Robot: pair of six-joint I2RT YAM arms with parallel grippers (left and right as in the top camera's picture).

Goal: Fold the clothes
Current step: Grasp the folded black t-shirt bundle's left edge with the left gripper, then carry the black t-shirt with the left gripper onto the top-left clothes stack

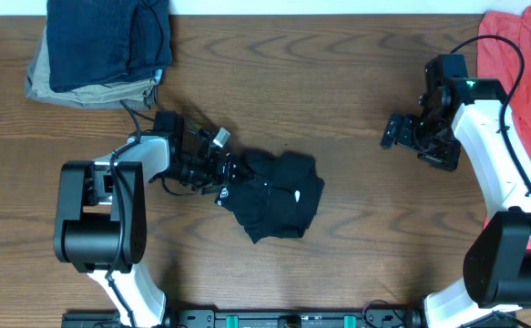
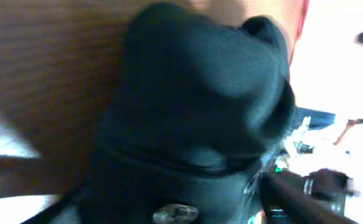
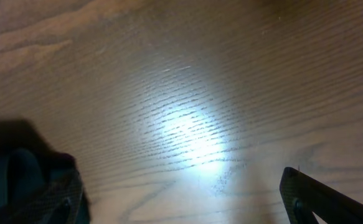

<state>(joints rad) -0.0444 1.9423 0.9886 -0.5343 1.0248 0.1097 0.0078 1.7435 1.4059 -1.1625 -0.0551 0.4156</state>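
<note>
Only the overhead view gives the whole scene. One black T-shirt (image 1: 279,200) is seen crumpled near the middle of the table (image 1: 356,73), its left edge touched by the left tool (image 1: 221,173). One folded pile (image 1: 101,46), dark blue over tan, and one red garment (image 1: 520,46) are seen at the far corners. The left wrist view is filled with blurred black fabric, and that tool is mostly open and closing. The right tool (image 1: 394,132) is shown spread wide over bare wood.
</note>
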